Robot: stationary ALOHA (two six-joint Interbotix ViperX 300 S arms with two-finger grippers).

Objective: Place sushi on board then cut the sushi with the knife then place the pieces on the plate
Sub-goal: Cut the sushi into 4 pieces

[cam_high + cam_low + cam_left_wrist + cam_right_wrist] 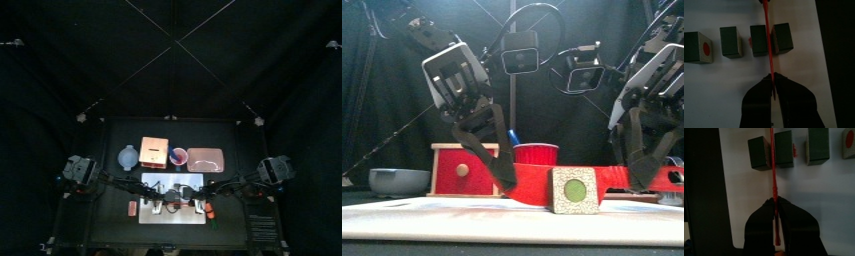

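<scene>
1. Sushi roll (575,190): dark green blocks, 4 in a row w/ small gaps, lying on the white cutting board (422,215) at the table's front. The near end face is pale w/ a green disc. The end face in the left wrist view has a red dot.
2. Red knife (609,178): lies level over the board, blade down in the gap between 2 blocks at one end of the row. It is held at both ends.
3. Left gripper (500,178): arm slopes down from upper left, jaws pinched tight on the knife.
4. Right gripper (647,178): arm comes down steeply from the right, jaws likewise clamped on the knife.
5. Behind the board, l. to r.: blue-grey bowl (396,180), wooden box (460,168) w/ red front, red cup (537,154), pink tray (205,157).
</scene>
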